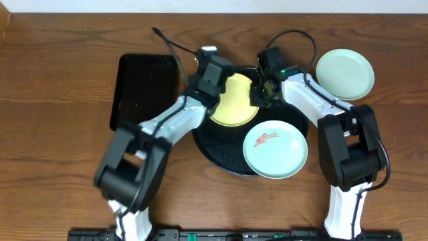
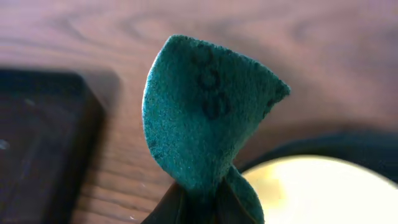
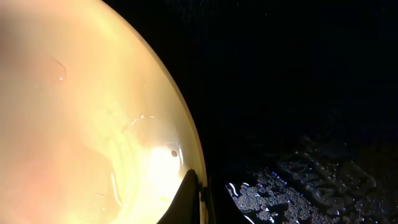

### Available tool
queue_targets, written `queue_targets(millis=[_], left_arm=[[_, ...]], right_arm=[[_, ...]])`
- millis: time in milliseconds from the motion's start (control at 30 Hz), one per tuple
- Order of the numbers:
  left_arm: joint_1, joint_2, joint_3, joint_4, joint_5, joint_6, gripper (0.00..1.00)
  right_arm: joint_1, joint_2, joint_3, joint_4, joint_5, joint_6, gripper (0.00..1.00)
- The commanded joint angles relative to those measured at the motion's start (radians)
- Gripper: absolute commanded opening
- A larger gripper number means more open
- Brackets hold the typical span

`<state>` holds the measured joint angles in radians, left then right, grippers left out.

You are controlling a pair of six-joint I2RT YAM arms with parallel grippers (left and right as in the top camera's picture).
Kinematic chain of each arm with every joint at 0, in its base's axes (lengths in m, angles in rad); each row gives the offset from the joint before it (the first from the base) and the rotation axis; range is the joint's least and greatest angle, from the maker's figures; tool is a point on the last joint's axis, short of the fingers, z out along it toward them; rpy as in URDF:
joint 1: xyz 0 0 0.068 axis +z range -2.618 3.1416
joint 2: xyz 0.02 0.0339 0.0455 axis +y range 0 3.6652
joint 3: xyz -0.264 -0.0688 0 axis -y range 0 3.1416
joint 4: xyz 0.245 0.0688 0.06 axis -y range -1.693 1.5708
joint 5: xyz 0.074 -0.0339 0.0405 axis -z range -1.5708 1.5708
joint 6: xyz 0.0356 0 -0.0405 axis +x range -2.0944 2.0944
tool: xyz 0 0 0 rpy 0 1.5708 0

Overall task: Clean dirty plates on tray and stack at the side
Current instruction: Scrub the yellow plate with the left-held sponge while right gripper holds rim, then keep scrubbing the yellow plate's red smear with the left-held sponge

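Closest to the left wrist lens, we are seeing a green scouring pad (image 2: 205, 118) standing upright and folded. The left pincer (image 2: 199, 205) is squeezing it at its lower end, jaws narrow around the fold. Dark printed marks are showing on the pad's face, but they are too blurred for us to read.

From overhead, we are watching the left arm bending at the elbow and reaching up and inward. Its pincer (image 1: 217, 73) is hanging over the upper left edge of the yellow plate (image 1: 234, 107), between that plate and the rectangular tray (image 1: 144, 90). The right arm is rising from the near edge and folding leftward. The right pincer (image 1: 262, 90) is sitting at the yellow plate's right rim.

Through the right wrist lens, we are seeing that plate (image 3: 87, 112) filling the left half. The right pincer (image 3: 196, 199) seems to be nipping its rim, jaws nearly closed on the thin edge.

The yellow plate is lying on the upper left part of the round tray (image 1: 221, 150). The smeared mint plate (image 1: 284, 157) is sitting at the tray's lower right, overhanging the rim, with a red smear (image 1: 266, 138) on it. The clean mint plate (image 1: 344, 73) is resting on the worktop (image 1: 60, 100), off the tray, well to the right.
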<state>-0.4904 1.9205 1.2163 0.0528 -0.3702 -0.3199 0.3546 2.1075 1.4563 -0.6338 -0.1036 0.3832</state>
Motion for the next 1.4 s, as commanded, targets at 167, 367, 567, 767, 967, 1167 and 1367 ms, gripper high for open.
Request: queue_targets(millis=[167,367,567,767,967,1167,1367], left_arm=[[0.012,-0.105,-0.003,-0.060,0.518,-0.087,0.08],[0.016,-0.010,-0.004,-0.101,0.572,-0.137,0.08],[0.058,0.084,-0.003,-0.115,0.573,-0.304,0.08],[0.088,0.116,-0.004,-0.120,0.556,-0.314,0.09],[0.095,0.126,-0.004,-0.143,0.189,-0.292,0.08],[0.095,0.127,-0.004,-0.077,0.039,-0.204,0.08],[0.095,0.126,-0.003,0.061,0.036,-0.204,0.08]], right_arm=[[0.018,0.045,-0.023,-0.013,0.055,-0.003,0.01],[0.018,0.045,-0.023,-0.013,0.055,-0.003,0.01],[0.018,0.045,-0.023,-0.018,0.055,-0.003,0.01],[0.018,0.045,-0.023,-0.020,0.055,-0.002,0.01],[0.018,0.045,-0.023,-0.034,0.055,-0.003,0.01],[0.018,0.045,-0.023,-0.038,0.055,-0.003,0.01],[0.020,0.045,-0.024,-0.047,0.055,-0.003,0.01]])
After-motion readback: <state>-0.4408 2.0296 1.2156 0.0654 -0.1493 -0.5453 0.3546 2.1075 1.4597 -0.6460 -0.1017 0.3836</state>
